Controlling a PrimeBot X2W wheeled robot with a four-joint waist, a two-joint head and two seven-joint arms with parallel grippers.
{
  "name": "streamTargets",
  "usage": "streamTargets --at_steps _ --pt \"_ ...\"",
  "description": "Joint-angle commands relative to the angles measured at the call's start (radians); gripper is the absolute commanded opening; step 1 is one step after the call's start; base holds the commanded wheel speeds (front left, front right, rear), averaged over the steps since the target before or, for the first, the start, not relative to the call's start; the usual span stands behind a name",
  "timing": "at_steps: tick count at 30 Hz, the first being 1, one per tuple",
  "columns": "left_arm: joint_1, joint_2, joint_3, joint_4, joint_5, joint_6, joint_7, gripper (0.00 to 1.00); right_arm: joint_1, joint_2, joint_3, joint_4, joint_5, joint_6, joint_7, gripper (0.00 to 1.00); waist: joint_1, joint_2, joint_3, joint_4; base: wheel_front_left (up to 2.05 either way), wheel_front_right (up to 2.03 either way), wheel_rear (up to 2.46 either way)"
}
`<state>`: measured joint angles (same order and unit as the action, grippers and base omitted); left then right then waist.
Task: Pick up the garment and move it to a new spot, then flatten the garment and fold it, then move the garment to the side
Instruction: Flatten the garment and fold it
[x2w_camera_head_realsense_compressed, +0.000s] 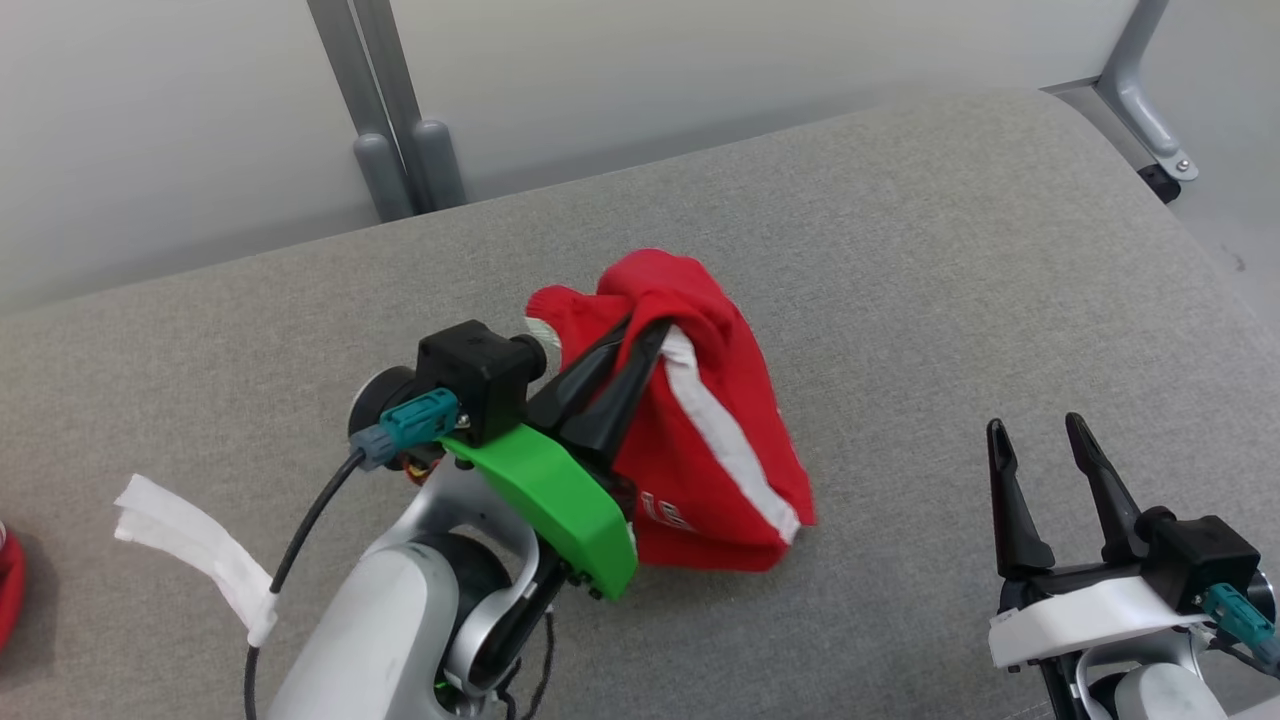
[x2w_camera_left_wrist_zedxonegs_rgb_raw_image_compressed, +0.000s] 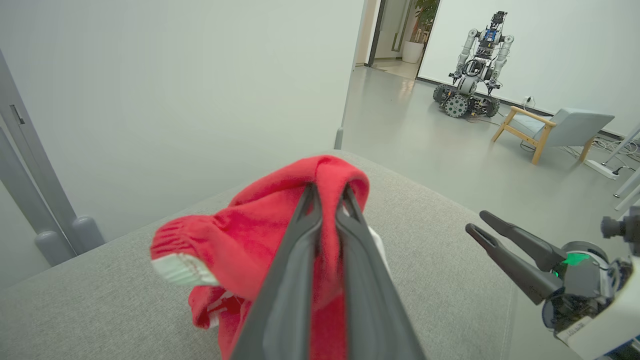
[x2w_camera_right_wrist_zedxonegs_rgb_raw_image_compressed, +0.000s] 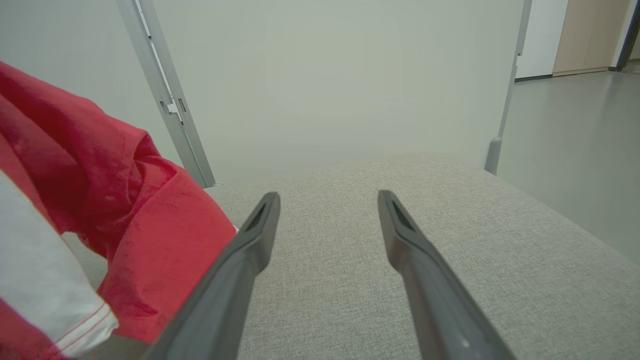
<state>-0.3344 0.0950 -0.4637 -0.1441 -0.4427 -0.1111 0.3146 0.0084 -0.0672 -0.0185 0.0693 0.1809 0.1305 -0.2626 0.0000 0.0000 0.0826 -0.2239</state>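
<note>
The garment (x2w_camera_head_realsense_compressed: 700, 440) is a red piece with a white stripe, bunched up near the middle of the grey padded surface (x2w_camera_head_realsense_compressed: 950, 260). My left gripper (x2w_camera_head_realsense_compressed: 645, 335) is shut on a fold at its top, and the cloth drapes over both fingers. In the left wrist view the garment (x2w_camera_left_wrist_zedxonegs_rgb_raw_image_compressed: 240, 240) hangs around my left gripper (x2w_camera_left_wrist_zedxonegs_rgb_raw_image_compressed: 327, 192), a white-edged cuff sticking out to the left. My right gripper (x2w_camera_head_realsense_compressed: 1035, 428) stands open at the lower right, apart from the cloth. From the right wrist, the garment (x2w_camera_right_wrist_zedxonegs_rgb_raw_image_compressed: 125, 220) lies left of my open right gripper (x2w_camera_right_wrist_zedxonegs_rgb_raw_image_compressed: 327, 197).
A white strip of tape (x2w_camera_head_realsense_compressed: 190, 550) hangs off the left arm's cable. Grey posts (x2w_camera_head_realsense_compressed: 400, 160) stand behind the surface's far edge. Something red (x2w_camera_head_realsense_compressed: 8, 590) peeks in at the far left. Another wheeled robot (x2w_camera_left_wrist_zedxonegs_rgb_raw_image_compressed: 475, 65) and a chair (x2w_camera_left_wrist_zedxonegs_rgb_raw_image_compressed: 555, 130) stand far across the room.
</note>
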Motion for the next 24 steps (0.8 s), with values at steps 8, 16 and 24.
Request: streamTargets --at_steps 8,16,24 --pt "-0.001 -0.043 -0.077 -0.086 -0.274 0.093 -0.043 0.0 0.006 -0.015 0.015 0.006 0.012 0.0 -0.003 1.0 0.0 0.0 -0.026 -0.042 0.0 0.0 0.0" --pt "-0.032 -0.041 -0.105 0.023 -0.387 0.321 -0.271 0.0 0.019 -0.013 -0.001 0.001 0.013 0.0 -0.003 1.0 0.0 0.0 -0.011 -0.051 0.0 0.0 0.0" --pt "0.061 -0.039 -0.037 0.424 -0.479 0.392 -0.378 0.37 0.009 -0.004 0.001 0.003 0.013 0.0 -0.003 1.0 0.0 0.0 0.006 -0.008 0.0 0.0 0.0"
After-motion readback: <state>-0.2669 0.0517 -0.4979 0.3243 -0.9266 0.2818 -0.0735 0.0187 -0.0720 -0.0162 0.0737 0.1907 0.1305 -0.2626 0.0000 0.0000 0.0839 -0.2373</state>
